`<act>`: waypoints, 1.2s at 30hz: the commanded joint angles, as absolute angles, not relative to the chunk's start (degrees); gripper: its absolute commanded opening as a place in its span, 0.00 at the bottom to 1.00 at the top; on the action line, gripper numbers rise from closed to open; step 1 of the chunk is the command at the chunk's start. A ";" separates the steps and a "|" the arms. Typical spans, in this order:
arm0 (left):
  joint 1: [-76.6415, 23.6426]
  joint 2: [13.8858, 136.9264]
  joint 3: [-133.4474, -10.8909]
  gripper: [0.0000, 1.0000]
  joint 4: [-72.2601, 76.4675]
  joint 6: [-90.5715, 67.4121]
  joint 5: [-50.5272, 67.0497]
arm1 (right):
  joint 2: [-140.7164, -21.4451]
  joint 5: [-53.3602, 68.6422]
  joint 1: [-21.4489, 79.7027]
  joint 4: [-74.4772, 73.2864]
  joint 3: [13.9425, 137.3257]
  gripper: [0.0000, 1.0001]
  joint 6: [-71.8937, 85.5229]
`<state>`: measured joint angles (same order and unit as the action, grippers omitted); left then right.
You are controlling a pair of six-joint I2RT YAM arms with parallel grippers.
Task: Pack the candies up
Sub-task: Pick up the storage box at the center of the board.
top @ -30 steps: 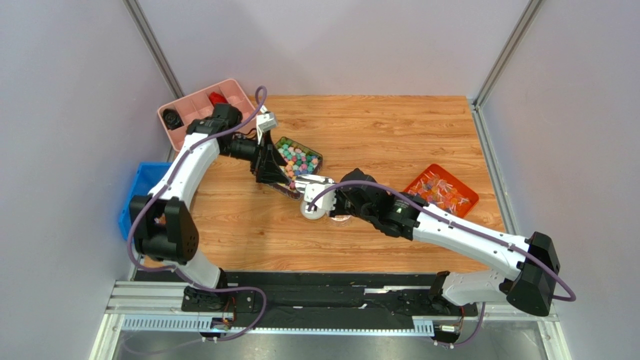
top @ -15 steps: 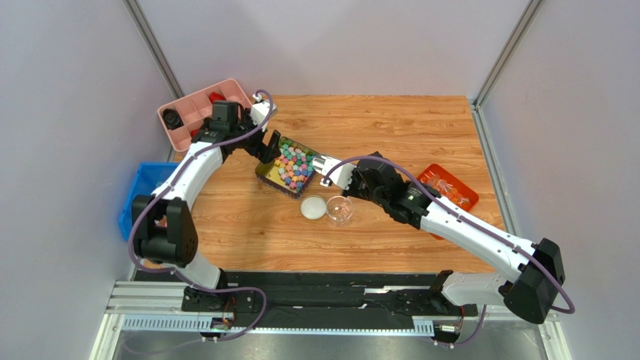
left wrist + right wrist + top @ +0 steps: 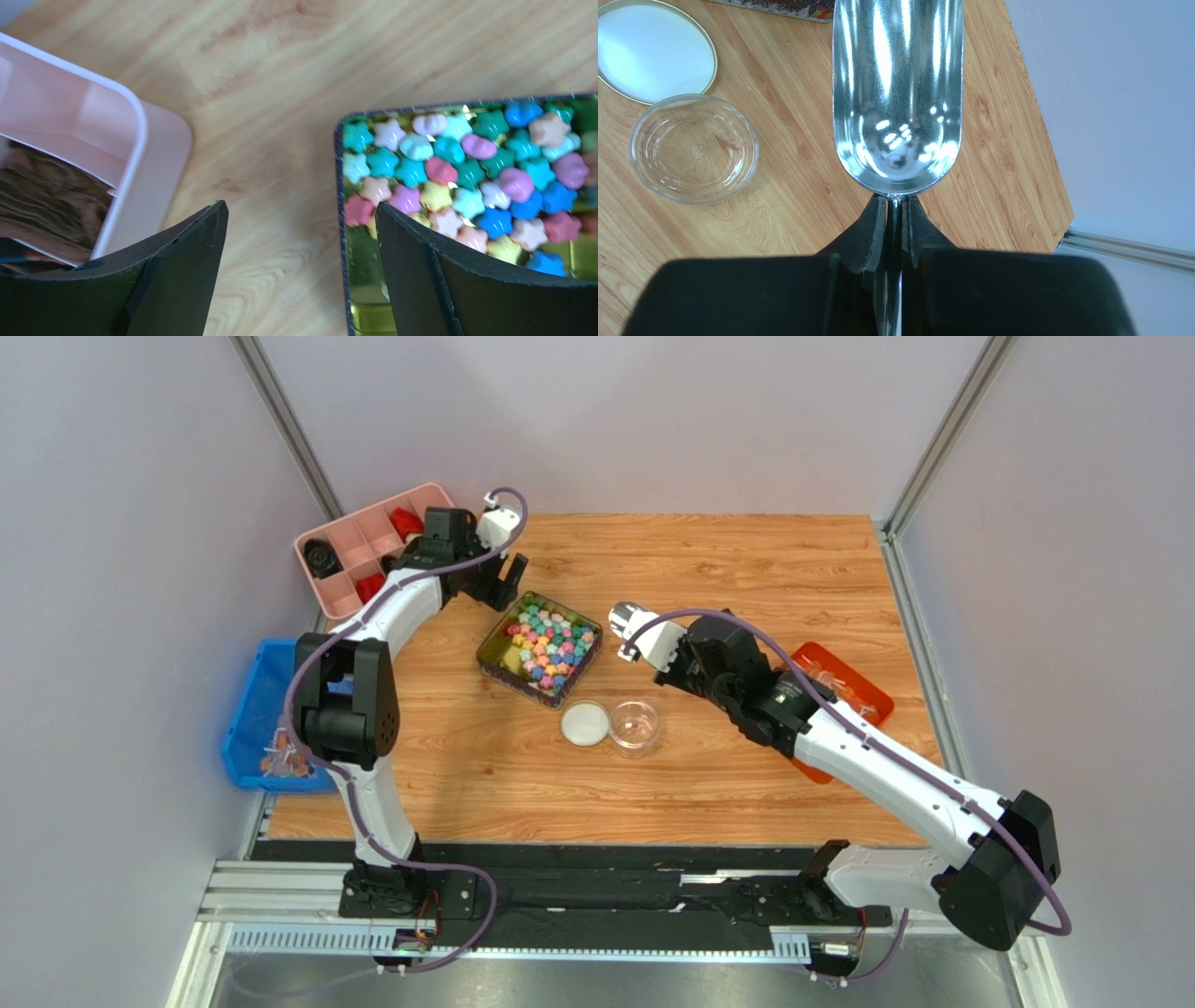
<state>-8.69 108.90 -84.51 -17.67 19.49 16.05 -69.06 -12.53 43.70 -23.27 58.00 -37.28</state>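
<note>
The candies (image 3: 543, 644) lie heaped in a tin (image 3: 494, 653) with a gold lining, which sits cornerwise to the table (image 3: 786, 567) edges. In the left wrist view they look like small stars and rounded lumps in pink, blue, teal, yellow and cream. Each is about as broad as it is long, so none has a long axis or points any one way. That view cuts off the tin's right and lower parts, and one black finger covers a few pieces.

The left gripper (image 3: 501, 577) hovers just beyond the tin's far-left corner, between the tin and a pink divided box (image 3: 345, 535). Its jaws are spread wide with only wood and the tin's edge between them.

The right gripper (image 3: 896, 222), to the right of the tin, is pinched tight on the stub of a metal scoop (image 3: 898, 91). The scoop's shiny bowl points away from the wrist, and its handle is hidden between the fingers.

Just near of the tin stand a white lid (image 3: 584, 723) and a clear round dish (image 3: 634, 727), side by side. Further right of the tin, the right arm partly hides an orange tray (image 3: 847, 682), and its contents are too small to make out. Left of the tin, off the table's edge, is a blue bin (image 3: 258, 709) whose contents are unclear.
</note>
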 commanded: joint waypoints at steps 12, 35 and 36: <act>-11.69 117.86 -96.94 0.80 -20.91 21.18 12.04 | -66.53 -13.18 43.77 -19.25 57.22 0.00 -36.47; -12.83 127.44 -102.83 0.63 -26.63 23.82 6.77 | -65.83 -12.74 44.65 -18.63 56.25 0.00 -37.09; -12.92 127.79 -103.18 0.62 -27.15 23.91 6.51 | -65.92 -12.74 44.74 -18.72 56.25 0.00 -37.18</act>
<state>-12.16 126.96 -100.14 -25.71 22.63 8.47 -67.42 -12.53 44.01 -22.02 56.16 -37.32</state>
